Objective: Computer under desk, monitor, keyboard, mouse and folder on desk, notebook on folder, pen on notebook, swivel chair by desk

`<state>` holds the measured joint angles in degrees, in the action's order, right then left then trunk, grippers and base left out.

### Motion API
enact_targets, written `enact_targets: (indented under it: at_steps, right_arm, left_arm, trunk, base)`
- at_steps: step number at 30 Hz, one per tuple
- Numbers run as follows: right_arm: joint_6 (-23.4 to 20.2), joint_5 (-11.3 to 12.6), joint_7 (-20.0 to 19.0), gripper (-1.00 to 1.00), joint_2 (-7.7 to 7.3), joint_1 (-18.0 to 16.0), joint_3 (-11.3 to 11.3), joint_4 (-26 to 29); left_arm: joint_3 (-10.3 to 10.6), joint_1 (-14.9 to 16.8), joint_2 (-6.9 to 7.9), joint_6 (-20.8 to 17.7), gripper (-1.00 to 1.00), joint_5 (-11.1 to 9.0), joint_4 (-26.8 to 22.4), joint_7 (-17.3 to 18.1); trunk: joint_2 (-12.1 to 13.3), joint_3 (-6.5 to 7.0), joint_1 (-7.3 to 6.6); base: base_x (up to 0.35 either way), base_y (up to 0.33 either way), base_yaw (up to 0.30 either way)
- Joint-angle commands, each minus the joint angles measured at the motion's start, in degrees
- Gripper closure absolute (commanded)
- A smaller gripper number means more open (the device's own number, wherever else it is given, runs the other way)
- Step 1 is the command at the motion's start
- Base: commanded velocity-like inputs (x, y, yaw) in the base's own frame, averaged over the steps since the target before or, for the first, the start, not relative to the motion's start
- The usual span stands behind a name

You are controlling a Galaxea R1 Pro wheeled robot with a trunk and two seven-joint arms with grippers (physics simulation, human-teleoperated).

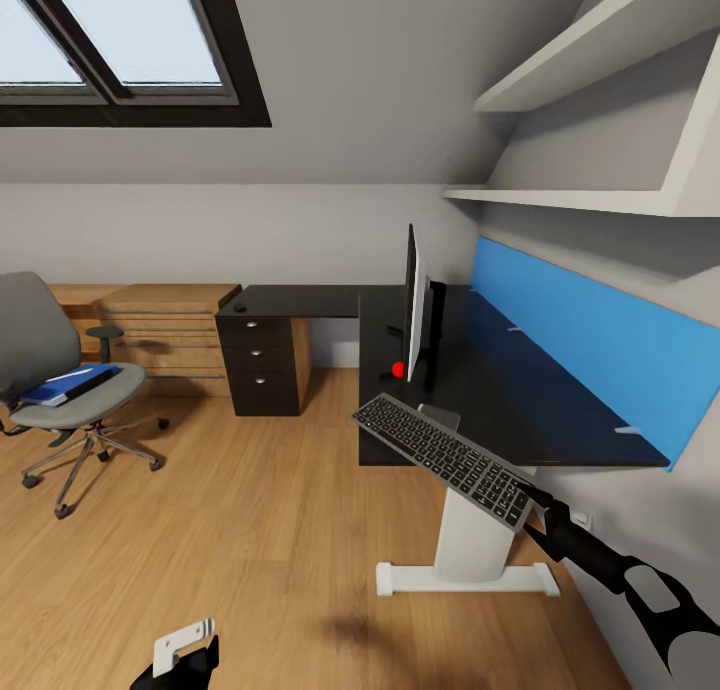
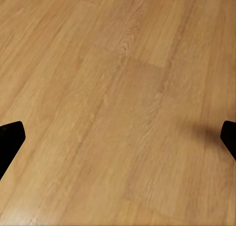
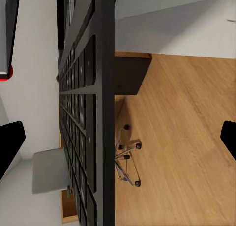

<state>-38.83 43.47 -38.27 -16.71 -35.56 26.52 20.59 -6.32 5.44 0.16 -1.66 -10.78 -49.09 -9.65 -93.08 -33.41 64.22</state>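
Head view: my right gripper point(image 1: 535, 505) is open around one end of the keyboard point(image 1: 445, 458), cantilevered at the desk point(image 1: 560, 410) edge; light, stiff, likely to droop. Left gripper point(image 2: 118, 137) spread.

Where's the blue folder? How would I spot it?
Find the grey swivel chair on the wooden floor, left of the desk. The folder lies flat on its seat, bright blue with white page edges, the chair's one colourful thing.

Head camera overlooks desk point(image 1: 520, 410); wrist cameras share wooden floor point(image 2: 118, 88).
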Motion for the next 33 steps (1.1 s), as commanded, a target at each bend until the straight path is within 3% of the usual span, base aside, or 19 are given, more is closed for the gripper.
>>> enact_targets:
  at_steps: [1, 33]
  right_arm:
    - [-0.36, 0.04, -0.05, -1.0, 0.02, -0.05, 0.28, -0.03]
    - [-0.36, 0.04, -0.05, -1.0, 0.19, -0.04, 0.2, -0.11]
  left_arm:
    - [0.08, 0.01, 0.02, -0.18, -1.0, -0.51, -0.11, -0.21]
    - [0.08, 0.01, 0.1, -0.08, -1.0, -0.47, -0.15, -0.28]
  trunk:
    - [-0.03, -0.06, 0.0]
    - [-0.03, -0.06, 0.0]
  base:
    - [0.0, 0.0, 0.0]
    - [0.0, 0.038, 0.0]
